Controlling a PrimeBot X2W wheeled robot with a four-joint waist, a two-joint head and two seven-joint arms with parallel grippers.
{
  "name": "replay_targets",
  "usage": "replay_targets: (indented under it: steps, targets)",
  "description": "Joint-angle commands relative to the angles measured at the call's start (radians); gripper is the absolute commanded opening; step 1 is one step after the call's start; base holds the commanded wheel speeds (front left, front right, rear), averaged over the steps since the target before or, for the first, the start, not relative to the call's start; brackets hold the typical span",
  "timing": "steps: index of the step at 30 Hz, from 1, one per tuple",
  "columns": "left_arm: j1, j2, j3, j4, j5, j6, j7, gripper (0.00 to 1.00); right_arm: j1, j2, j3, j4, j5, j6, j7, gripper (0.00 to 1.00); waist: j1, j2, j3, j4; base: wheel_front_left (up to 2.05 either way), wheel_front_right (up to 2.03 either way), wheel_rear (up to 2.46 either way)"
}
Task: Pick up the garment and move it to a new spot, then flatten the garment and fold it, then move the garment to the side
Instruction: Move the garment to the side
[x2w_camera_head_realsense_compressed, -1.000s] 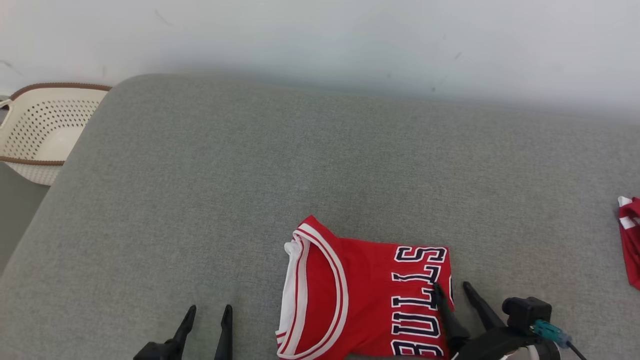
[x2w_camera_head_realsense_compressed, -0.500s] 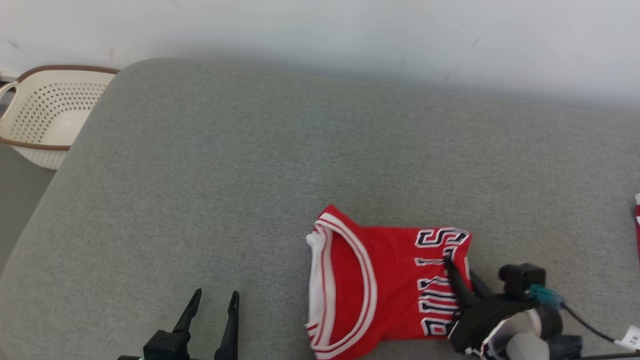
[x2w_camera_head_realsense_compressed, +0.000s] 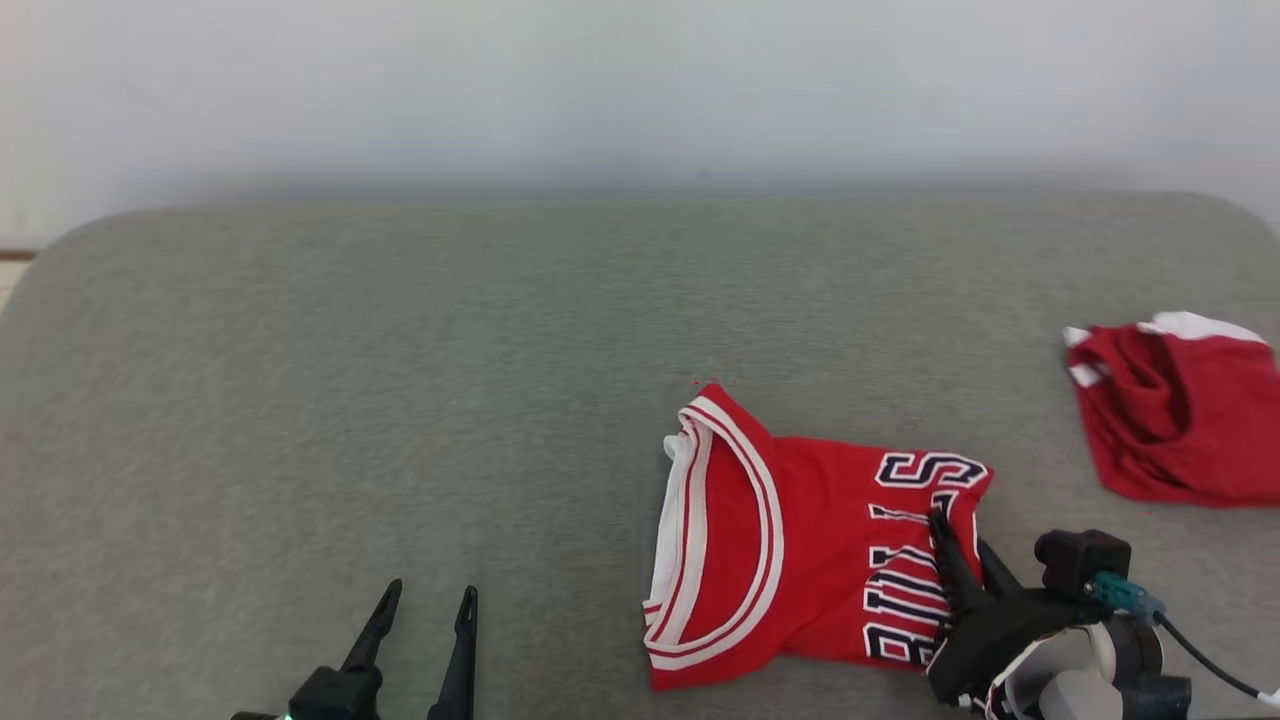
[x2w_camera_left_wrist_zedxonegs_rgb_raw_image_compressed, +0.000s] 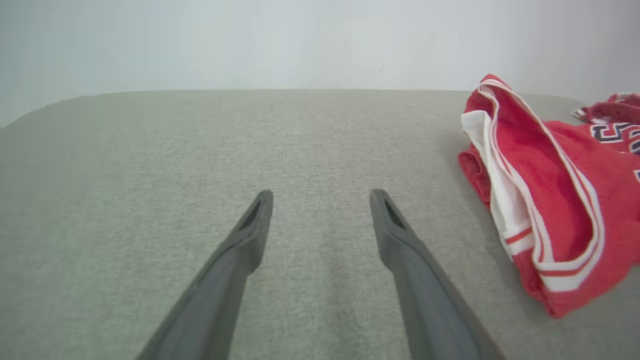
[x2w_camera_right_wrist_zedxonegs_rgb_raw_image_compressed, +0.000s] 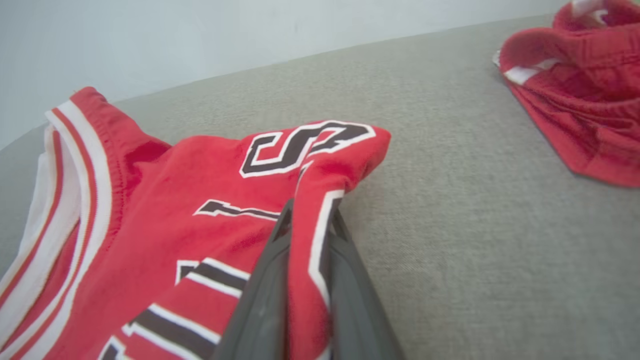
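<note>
A red jersey with white striped trim and dark letters edged in white lies folded on a grey padded surface. In the head view it sits right of the middle and close to the near edge. Its round trimmed opening faces the left and its lettered end faces the right.

The right claw is closed on the jersey at the lettered end. The right wrist view shows its two dark fingers pinching a raised fold of red cloth with a white stripe between them. That fold stands up as a ridge, and the trimmed opening end of the jersey also stands up off the surface.

The left claw is at the lower left of the head view, with its fingers spread apart and nothing between them. It is over bare grey surface, to the left of the jersey and apart from it. In the left wrist view the trimmed opening of the jersey is off to the right of the fingers.

A second red cloth with white edging lies crumpled farther to the right, apart from the jersey. A pale wall rises behind the surface.
</note>
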Motion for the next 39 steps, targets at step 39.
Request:
replay_targets:
  steps: [39]
  targets:
    - [-0.109,0.001,-0.084,-0.050,0.012,-0.014,-0.001,1.00,-0.425,-0.320,-0.094,0.097,-0.114,-0.001,0.115,0.00,0.0000,0.0000,0.146,-0.151,0.00,0.00,0.00]
